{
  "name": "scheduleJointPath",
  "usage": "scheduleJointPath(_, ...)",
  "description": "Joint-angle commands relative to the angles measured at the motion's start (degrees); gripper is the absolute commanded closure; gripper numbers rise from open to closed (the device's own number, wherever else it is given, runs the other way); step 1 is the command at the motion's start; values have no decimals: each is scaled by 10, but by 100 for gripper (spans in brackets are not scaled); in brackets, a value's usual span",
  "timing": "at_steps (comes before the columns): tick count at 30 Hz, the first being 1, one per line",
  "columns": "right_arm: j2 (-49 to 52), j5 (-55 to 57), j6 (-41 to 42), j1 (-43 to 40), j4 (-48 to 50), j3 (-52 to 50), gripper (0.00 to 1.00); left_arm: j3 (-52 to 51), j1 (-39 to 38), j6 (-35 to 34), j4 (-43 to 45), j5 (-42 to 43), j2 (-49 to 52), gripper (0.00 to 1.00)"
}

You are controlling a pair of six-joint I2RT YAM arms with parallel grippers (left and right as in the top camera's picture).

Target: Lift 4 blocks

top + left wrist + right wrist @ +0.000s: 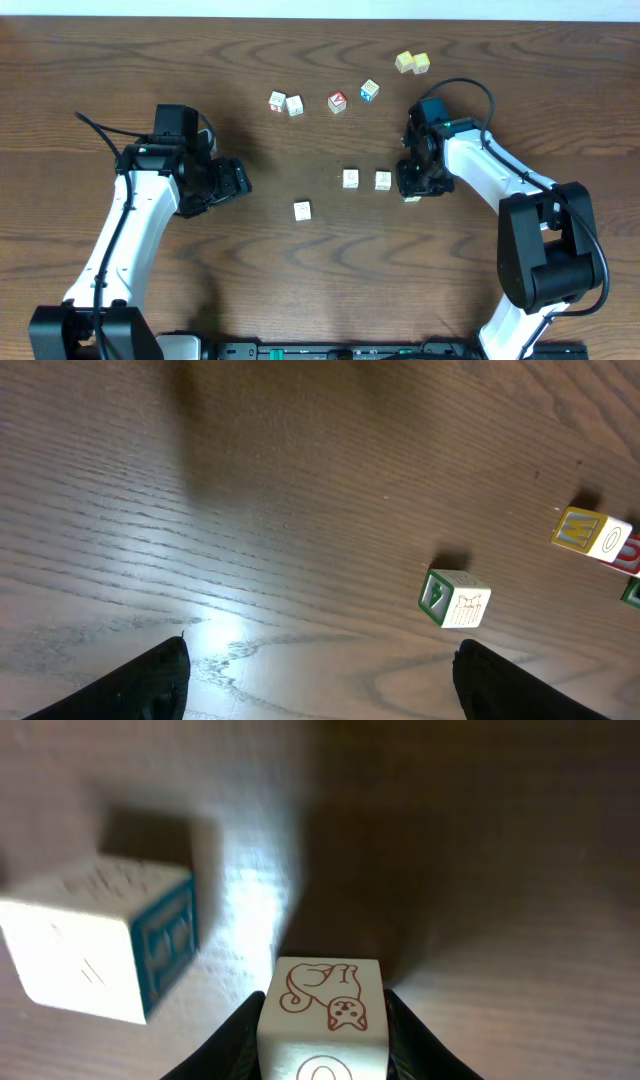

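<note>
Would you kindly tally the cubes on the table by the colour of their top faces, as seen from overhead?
Pale cream cubes: 6, counting the held cube in the right gripper
Red-faced cube: 1
Blue-faced cube: 1
Yellowish cubes: 2
Total: 10

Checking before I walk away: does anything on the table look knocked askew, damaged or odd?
Nothing stands out. The blocks lie scattered but flat on the table, none visibly damaged. The right tool holds the cat-marked block squarely.
</note>
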Motion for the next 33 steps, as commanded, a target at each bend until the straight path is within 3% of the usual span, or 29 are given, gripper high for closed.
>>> scheduleJointPath(1, 2, -3, 24, 2, 18, -2, 70, -7, 2, 3, 0, 1, 4, 16)
scheduleJointPath(18, 2, -1, 43, 2, 35, -2, 70, -7, 2, 3, 0, 1, 4, 16)
scheduleJointPath(22, 2, -1, 50, 2, 30, -2, 65, -7, 2, 3, 0, 1, 4, 16)
scheduleJointPath(24, 2, -1, 50, 2, 30, -2, 55, -7, 2, 3, 0, 1, 4, 15)
scheduleJointPath(33, 2, -1, 86, 2, 30, 0, 50, -7, 2, 3, 0, 1, 4, 15)
